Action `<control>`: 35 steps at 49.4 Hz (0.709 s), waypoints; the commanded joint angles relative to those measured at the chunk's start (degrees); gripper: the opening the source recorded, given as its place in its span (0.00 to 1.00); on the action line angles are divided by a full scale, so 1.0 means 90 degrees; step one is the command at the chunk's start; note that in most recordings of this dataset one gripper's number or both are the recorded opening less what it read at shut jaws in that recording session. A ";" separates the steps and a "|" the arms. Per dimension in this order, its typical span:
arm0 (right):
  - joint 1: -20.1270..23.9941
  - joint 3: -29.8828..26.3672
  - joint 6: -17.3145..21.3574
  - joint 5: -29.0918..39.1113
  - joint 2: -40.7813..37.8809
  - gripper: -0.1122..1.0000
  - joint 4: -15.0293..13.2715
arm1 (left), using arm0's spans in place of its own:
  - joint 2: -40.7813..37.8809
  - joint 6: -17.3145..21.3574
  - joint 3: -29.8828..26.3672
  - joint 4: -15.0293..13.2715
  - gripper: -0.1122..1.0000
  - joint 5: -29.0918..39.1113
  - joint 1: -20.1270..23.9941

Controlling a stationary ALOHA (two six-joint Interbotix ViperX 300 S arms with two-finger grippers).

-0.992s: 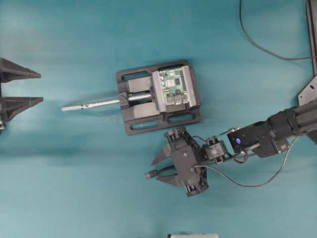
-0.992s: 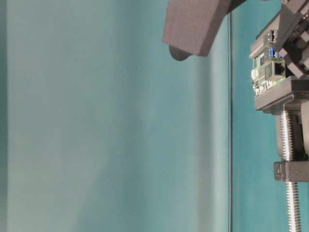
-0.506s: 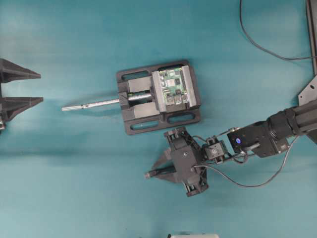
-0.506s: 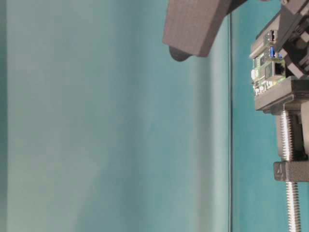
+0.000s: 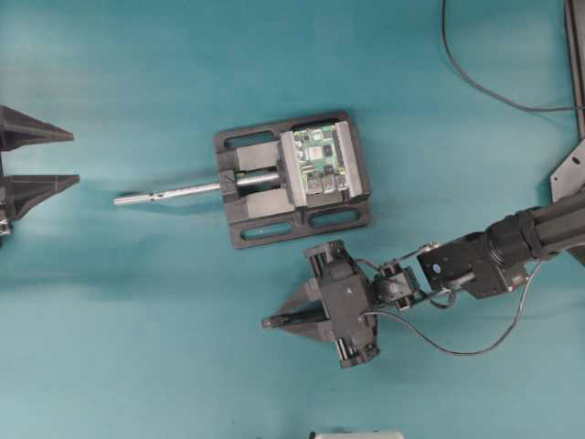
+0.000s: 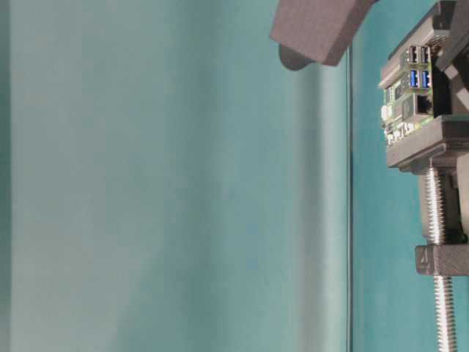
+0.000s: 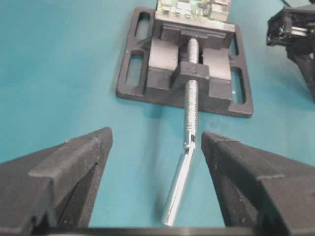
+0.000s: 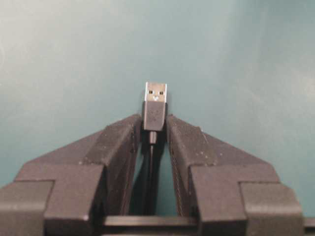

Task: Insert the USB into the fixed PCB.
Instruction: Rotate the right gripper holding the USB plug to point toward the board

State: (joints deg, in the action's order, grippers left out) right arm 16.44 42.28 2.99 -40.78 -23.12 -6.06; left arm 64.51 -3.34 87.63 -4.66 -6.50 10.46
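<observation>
The right gripper (image 8: 154, 129), low and centre in its own wrist view, pinches the dark body of the USB (image 8: 155, 105) between its two fingers, the silvery tip poking out past the fingertips toward the top of the frame and the thin black cable running back between them. In the overhead view the same gripper sits at lower centre, with the plug's tip pointing to the left of the frame, just below the black vise (image 5: 274, 215). The PCB (image 5: 322, 157), green and studded with silver ports, is clamped in the right half of that vise at centre frame. The left gripper (image 7: 155, 162) waits with its fingers spread wide and holding nothing, at the far left edge of the overhead view; the vise's silver screw rod (image 7: 183, 167) points toward it.

The risks from here look real. The hold is only on the plug's short body, so the plug could twist or slide back between the fingers when pressed against a port. The tip also points away from the board, so a poor turn or a skewed approach could jam it against a port's rim. The trailing cable might tug it off line.

No brand, label or readable writing shows in any view.
</observation>
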 commanded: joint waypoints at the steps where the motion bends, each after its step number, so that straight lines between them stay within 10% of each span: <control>1: 0.0010 -0.0078 0.0000 -0.0010 0.0078 0.36 0.0010 | -0.0049 -0.0010 -0.0078 0.0020 0.90 -0.0029 0.0020; 22: 0.0029 0.0127 0.0010 0.0244 0.0576 0.29 0.0215 | -0.0039 -0.0107 0.0166 0.0029 0.90 -0.0020 0.0020; 35: 0.0117 0.0264 -0.0078 0.0156 0.0850 0.29 0.1426 | -0.0020 -0.0117 0.0176 0.0029 0.90 -0.0020 0.0020</control>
State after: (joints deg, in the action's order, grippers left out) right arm 16.88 45.00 2.64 -38.50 -17.40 3.34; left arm 64.51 -3.78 89.82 -4.57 -6.24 10.55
